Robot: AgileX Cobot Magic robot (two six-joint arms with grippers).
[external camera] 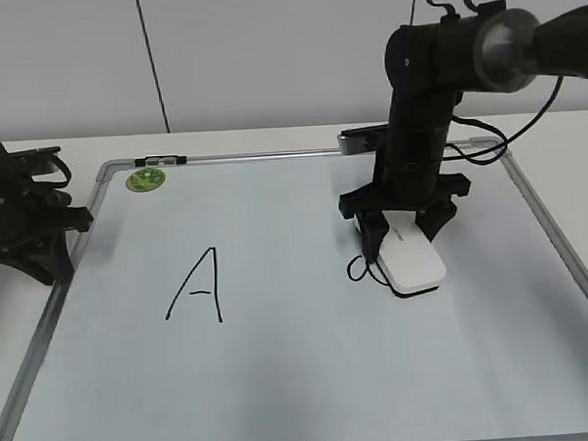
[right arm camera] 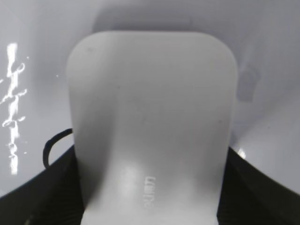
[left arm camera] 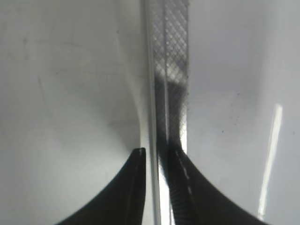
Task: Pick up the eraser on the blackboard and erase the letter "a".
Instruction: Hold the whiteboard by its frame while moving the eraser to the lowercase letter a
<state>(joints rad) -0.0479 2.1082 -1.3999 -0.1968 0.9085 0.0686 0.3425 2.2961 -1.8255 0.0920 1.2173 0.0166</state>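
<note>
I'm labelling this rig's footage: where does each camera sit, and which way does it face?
Exterior: in front of the table, looking down at a slant over the blackboard; both arms show, the right pincer on the eraser.
Left wrist: on the left arm, facing down at the board's frame; the left pincer shows, tips nearly together.
Right wrist: on the right arm, looking along the eraser; dark fingers flank it.
Shared: exterior and right wrist both show the eraser and part of the "a" beside it.
</note>
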